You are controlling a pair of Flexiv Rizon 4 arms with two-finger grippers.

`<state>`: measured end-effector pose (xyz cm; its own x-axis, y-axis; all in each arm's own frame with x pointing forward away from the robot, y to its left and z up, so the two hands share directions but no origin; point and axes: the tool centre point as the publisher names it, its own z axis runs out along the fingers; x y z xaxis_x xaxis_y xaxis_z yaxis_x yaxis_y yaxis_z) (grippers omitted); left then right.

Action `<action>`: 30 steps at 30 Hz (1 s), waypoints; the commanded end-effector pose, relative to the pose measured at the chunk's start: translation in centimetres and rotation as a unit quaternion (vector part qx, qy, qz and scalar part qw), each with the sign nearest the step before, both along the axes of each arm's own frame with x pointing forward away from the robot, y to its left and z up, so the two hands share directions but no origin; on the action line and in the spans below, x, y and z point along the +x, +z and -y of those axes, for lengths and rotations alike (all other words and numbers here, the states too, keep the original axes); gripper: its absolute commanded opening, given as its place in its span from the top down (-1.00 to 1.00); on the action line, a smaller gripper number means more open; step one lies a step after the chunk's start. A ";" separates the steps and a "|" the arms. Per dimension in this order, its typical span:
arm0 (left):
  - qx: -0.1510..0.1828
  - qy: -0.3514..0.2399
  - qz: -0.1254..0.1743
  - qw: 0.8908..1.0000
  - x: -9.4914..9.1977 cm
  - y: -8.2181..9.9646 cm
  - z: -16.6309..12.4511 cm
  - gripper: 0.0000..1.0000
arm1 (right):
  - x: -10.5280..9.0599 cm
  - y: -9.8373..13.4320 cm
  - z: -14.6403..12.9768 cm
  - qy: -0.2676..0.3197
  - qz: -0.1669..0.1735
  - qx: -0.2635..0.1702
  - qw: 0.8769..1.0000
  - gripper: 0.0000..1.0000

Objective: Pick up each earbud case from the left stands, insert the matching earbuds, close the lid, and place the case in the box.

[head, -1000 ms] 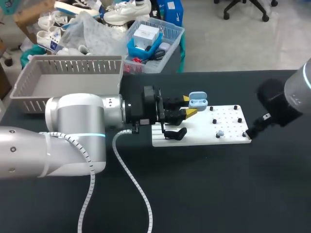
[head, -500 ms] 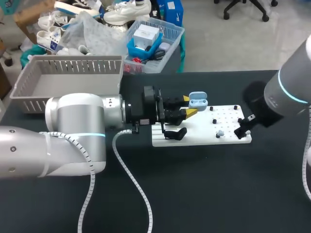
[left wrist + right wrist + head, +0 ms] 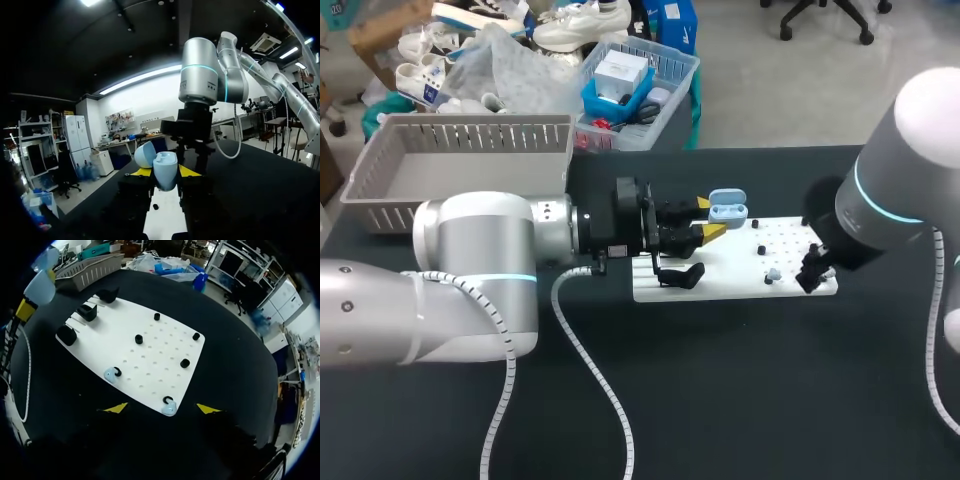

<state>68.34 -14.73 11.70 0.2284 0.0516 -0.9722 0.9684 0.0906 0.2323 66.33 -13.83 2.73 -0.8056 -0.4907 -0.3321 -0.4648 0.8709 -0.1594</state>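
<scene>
My left gripper (image 3: pixel 705 222) holds a light-blue earbud case (image 3: pixel 727 208) with its lid up, over the left part of the white board (image 3: pixel 735 285). In the left wrist view the case (image 3: pixel 165 171) sits clamped between the yellow-tipped fingers, and my right arm (image 3: pixel 200 85) stands just beyond it. My right gripper (image 3: pixel 810 272) hangs over the board's right end. In the right wrist view it (image 3: pixel 162 408) is open, with a pale-blue earbud (image 3: pixel 169 409) by a black peg between its fingers, untouched. A second earbud (image 3: pixel 110 374) lies further along the board (image 3: pixel 150 347).
Black stands (image 3: pixel 87 312) line the board's left end, one (image 3: pixel 680 275) under my left gripper. Several black pegs (image 3: pixel 138 339) dot the board. A grey basket (image 3: pixel 460 165) stands at the table's back left. A cable (image 3: pixel 590 370) trails over the dark tabletop.
My right arm has swung in leftward and now hangs over the board's right end. The left arm and the case have not moved.
</scene>
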 end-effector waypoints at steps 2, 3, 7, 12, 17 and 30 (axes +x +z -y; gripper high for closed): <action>-0.002 0.002 0.001 1.000 -0.1 -0.1 0.0 1.00 | -0.4 -0.5 0.0 -0.020 0.032 -0.033 0.999 -0.55; -0.002 0.002 0.001 1.000 -0.1 -0.1 0.0 1.00 | -0.4 -0.5 0.0 -0.020 0.032 -0.032 0.999 -0.54; -0.002 0.002 0.001 1.000 -0.1 -0.1 0.0 1.00 | -0.5 -0.5 0.1 -0.021 0.031 -0.028 0.999 -0.24; -0.002 0.002 0.001 1.000 -0.1 -0.1 0.0 1.00 | -0.7 -0.4 0.4 -0.022 0.032 -0.020 0.999 -0.40; -0.002 0.002 0.001 1.000 -0.1 -0.1 0.0 1.00 | -0.7 -0.5 0.8 -0.019 0.028 -0.020 0.999 -0.40; -0.002 0.002 0.001 1.000 -0.1 -0.1 0.0 1.00 | -0.1 -0.6 1.1 -0.003 0.015 -0.020 1.000 0.03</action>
<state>68.33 -14.73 11.69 0.2283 0.0515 -0.9722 0.9684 0.0907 0.2322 65.98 -14.92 2.21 -0.7968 -0.4985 -0.3415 -0.4518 0.8668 -0.2111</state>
